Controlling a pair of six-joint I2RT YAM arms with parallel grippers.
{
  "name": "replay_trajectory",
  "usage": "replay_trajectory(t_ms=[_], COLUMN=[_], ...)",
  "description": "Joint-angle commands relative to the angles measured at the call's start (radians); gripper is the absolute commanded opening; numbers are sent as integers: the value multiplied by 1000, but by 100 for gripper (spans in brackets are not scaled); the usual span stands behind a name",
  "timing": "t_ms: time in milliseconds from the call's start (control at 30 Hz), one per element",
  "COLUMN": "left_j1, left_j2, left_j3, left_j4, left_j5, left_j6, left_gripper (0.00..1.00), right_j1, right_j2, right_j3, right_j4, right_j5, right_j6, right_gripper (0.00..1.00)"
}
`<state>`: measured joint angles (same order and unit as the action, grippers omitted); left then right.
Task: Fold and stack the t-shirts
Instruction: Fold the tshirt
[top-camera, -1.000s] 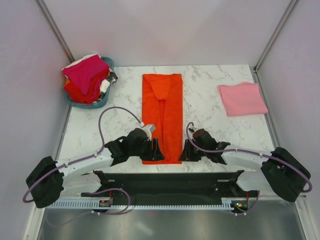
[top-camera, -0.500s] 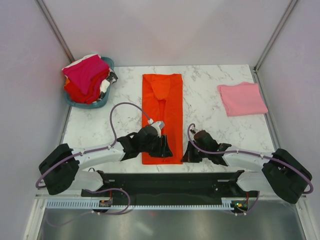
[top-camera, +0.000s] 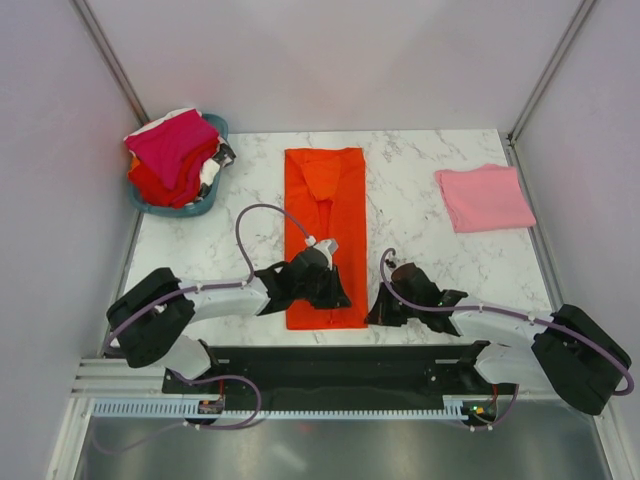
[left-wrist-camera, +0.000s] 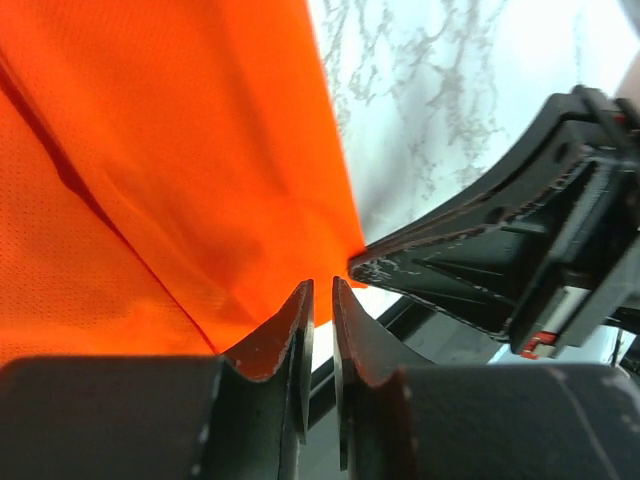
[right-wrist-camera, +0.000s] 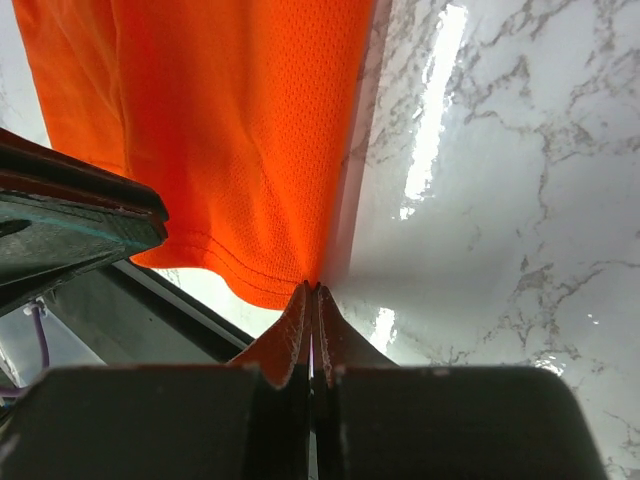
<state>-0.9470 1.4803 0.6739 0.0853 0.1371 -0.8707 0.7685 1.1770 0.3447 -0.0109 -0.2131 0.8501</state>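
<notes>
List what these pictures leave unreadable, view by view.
Top view: the part of the orange-red t-shirt lying under the left gripper.
Top view: shirts low in the teal basket, covered by the magenta shirt.
Left wrist: whether the left gripper pinches cloth; its own fingers block the hem.

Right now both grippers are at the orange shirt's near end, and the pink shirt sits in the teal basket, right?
No. The top external view shows the pink shirt on the table at far right, away from the teal basket. The left gripper and right gripper are at the orange shirt's near end.
</notes>
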Motion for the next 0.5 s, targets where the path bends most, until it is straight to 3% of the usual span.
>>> replay_trajectory(t_ms=[0, 267, 467], left_j1=[-10, -10, -10], left_j2=[31, -46, -34], left_j3=[0, -33, -77], left_j4=[44, -128, -130], left_j5=[15, -59, -22], left_j6=[-28, 12, 3], left_gripper=[19, 17, 16], right_j1=[3, 3, 5], right_j2=[-8, -5, -7], right_j3=[-12, -15, -15], right_j4=[20, 19, 17], right_j5=[26, 41, 46], right_j6=[10, 10, 12], right_gripper=[0, 0, 0])
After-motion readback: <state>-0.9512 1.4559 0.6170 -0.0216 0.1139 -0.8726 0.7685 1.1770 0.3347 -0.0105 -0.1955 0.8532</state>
